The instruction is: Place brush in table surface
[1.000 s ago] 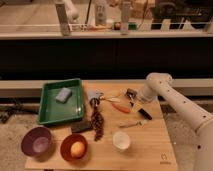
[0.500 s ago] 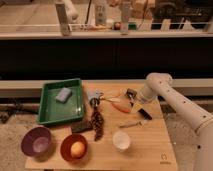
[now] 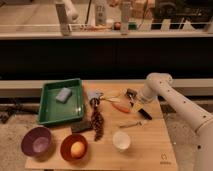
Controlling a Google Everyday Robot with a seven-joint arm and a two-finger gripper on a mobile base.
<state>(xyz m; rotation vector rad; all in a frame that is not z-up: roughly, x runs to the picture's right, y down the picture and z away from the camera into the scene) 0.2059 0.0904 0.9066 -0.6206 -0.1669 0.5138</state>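
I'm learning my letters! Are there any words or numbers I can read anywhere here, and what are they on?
No words or numbers can be read here.
A small round mark sits on the table surface near its front right corner, too small to read.
The things on the far counter are too blurred to read.
The gripper by the brush shows no label.

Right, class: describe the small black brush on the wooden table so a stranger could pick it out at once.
Start at the light tan wooden tabletop and go to its right side, where the white robot arm's gripper hangs by the far edge. Just right of the orange carrot lies the small black stick-like brush. It is shorter and smoother than the long knobbly brown strand.
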